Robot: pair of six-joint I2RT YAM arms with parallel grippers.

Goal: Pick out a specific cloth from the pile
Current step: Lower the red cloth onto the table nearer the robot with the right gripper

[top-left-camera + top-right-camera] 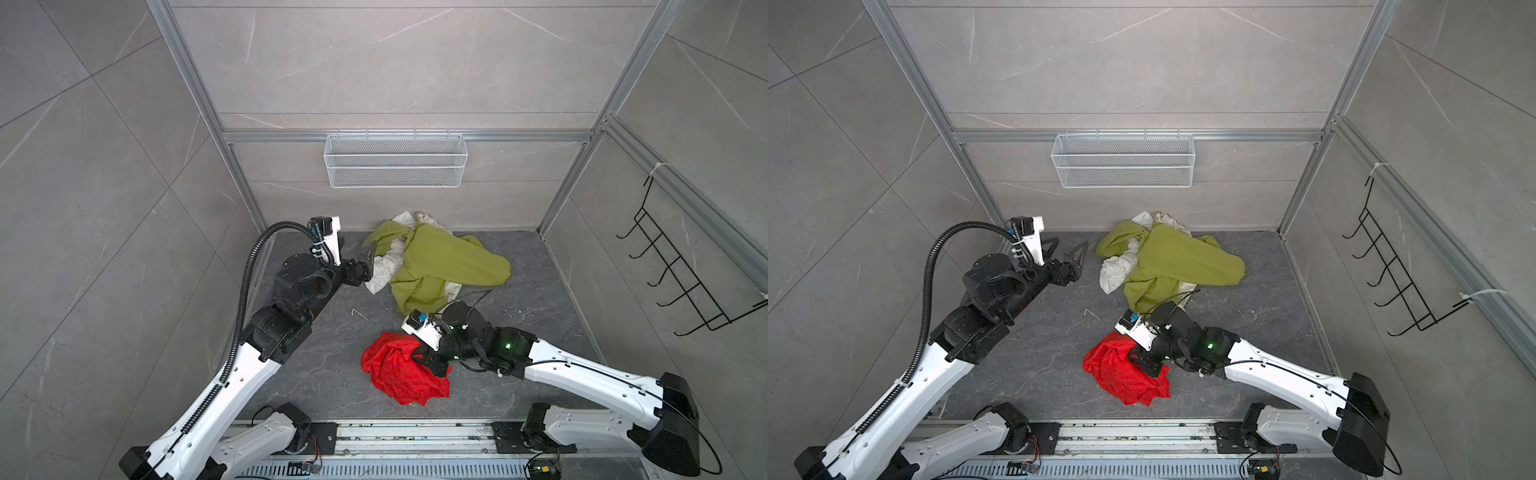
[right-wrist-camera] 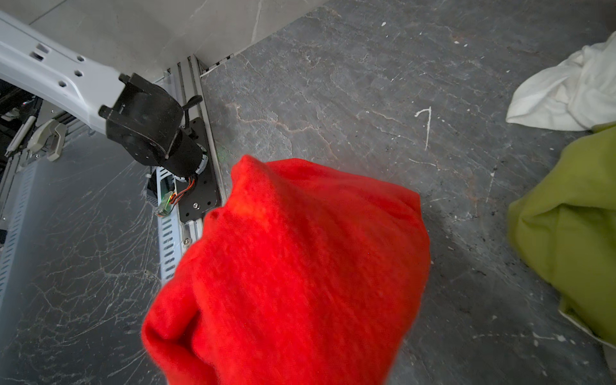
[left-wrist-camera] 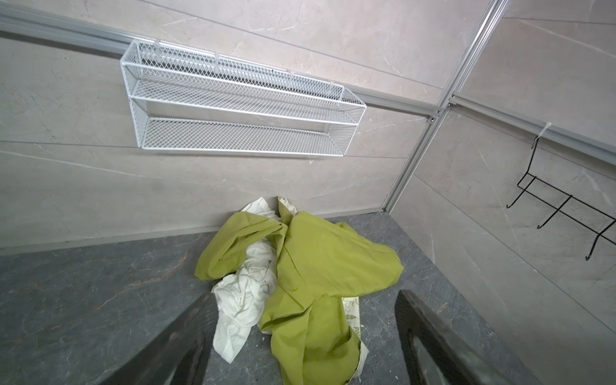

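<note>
Your right pincer is clenched on the red cloth, which bunches around its fingers (hiding them in the wrist view). The pile lies well apart behind it. Your left pincer is released, jaws spread, with the pile just ahead.

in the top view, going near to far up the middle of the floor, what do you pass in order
base rail → red cloth → pile of olive-green and white cloths → white wire basket on the back wall
</note>
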